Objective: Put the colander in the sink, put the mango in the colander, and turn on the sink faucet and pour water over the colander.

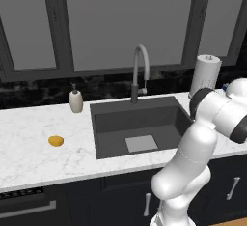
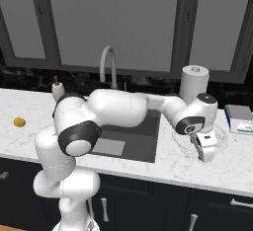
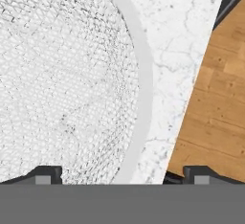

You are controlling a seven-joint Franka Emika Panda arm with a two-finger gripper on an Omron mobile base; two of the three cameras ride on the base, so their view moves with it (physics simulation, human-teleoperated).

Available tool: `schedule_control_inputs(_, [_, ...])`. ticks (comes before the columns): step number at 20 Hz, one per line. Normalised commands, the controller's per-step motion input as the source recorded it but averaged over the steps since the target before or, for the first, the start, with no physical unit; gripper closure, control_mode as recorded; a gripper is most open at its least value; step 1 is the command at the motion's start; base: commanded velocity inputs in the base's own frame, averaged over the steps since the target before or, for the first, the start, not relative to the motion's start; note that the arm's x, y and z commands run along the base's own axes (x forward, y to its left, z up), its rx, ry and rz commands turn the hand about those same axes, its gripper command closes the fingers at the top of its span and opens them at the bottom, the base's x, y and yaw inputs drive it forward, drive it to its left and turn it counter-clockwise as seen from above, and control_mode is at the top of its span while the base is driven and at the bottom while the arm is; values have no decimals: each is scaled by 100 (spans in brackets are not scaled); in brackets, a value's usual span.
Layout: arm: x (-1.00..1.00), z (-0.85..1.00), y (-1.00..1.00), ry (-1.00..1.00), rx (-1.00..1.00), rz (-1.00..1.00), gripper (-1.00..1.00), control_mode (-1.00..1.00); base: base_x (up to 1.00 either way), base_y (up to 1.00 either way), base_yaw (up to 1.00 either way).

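Hanging over the colander, the claw has its fingertips spread wide with nothing between them; one tip sits above the mesh, the other past the rim over the counter's edge. The colander rests on the counter right of the sink, in front of the paper towel roll. The mango lies on the counter left of the sink, near the soap bottle. The faucet stands behind the sink.
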Motion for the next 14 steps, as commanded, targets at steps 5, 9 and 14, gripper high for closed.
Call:
schedule_control_inputs(5, [21,-20,-18,-2,4,0,-100,-100,0,0,0])
schedule_control_inputs(9, [7,-25,-15,-3,1,0,-100,-100,0,0,0])
schedule_control_inputs(14, [0,-33,-5,-2,0,-1,100,-100,0,0,0])
